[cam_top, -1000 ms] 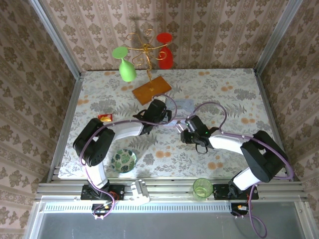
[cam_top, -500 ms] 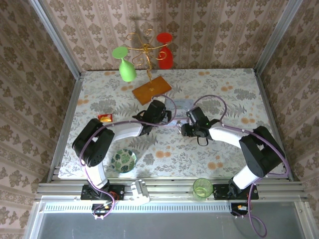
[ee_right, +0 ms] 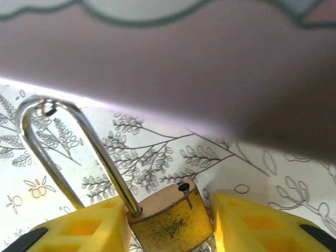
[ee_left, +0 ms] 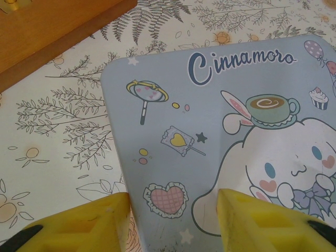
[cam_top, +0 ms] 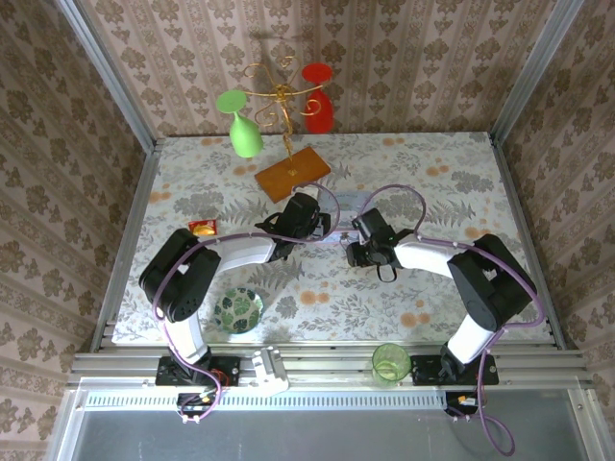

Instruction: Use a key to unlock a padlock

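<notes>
Top view: both arms meet over the middle of the tabletop (cam_top: pixel 461 182), wrists close together at the pale blue tin (cam_top: pixel 354 200). The padlock is too small to make out here.
Around them: a wooden-based rack (cam_top: pixel 292 173) carries a green glass (cam_top: pixel 245 134) and a red glass (cam_top: pixel 320 109). A snack packet (cam_top: pixel 202 228), a patterned bowl (cam_top: pixel 240 309) and a green cup (cam_top: pixel 389 362) lie well apart from the tin.
Left wrist view: the tin's printed lid with a white long-eared cartoon figure, and a corner of the rack's wooden base.
Left hand (ee_left: pixel 173 199): open, nothing between its yellow fingers. One finger is over the tabletop, the other over the lid, and the tin's edge runs between them.
Right wrist view: the padlock (ee_right: pixel 172 220) in close-up, leafy tabletop behind it, under a blurred pale mass I cannot identify.
Right hand (ee_right: pixel 169 202): closing on the padlock's brass body, a yellow finger at each side.
Padlock axis: the body is nearest the hand and the shackle (ee_right: pixel 104 157) points away, leaning left. The long axis runs from bottom centre to upper left.
Shackle: one leg enters the body, and an empty hole shows beside it.
</notes>
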Motion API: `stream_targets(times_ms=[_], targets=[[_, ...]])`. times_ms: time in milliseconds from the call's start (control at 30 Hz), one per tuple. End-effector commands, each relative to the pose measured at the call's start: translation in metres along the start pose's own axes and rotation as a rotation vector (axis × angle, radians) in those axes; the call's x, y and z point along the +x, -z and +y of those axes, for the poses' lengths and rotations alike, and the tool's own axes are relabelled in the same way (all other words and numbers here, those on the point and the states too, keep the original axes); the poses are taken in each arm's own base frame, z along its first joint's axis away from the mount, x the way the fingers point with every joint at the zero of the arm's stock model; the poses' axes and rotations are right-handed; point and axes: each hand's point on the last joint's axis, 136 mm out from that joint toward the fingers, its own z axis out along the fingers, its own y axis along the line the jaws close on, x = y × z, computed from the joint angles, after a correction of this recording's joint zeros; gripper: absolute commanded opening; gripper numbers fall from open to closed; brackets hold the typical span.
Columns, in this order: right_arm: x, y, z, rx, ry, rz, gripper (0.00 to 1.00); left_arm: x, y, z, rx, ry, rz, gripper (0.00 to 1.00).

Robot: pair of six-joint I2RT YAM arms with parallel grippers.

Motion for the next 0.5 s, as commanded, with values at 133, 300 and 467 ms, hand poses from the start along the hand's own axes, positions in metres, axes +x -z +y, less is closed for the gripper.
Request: stream_targets(times_ms=[133,300,467], targets=[[0.004,-0.009,0.0,0.09,0.083,-0.001,0.35,0.026,0.002,-0.003,0.019,-0.009,0.082,0.46],[0.0,-0.01,0.003,0.072,-0.019,-0.056,0.27,0.032,-0.001,-0.005,0.02,-0.005,0.094,0.44],[0.002,-0.008,0.003,0.115,-0.157,-0.09,0.18,0.038,-0.003,-0.004,0.024,0.01,0.104,0.43]])
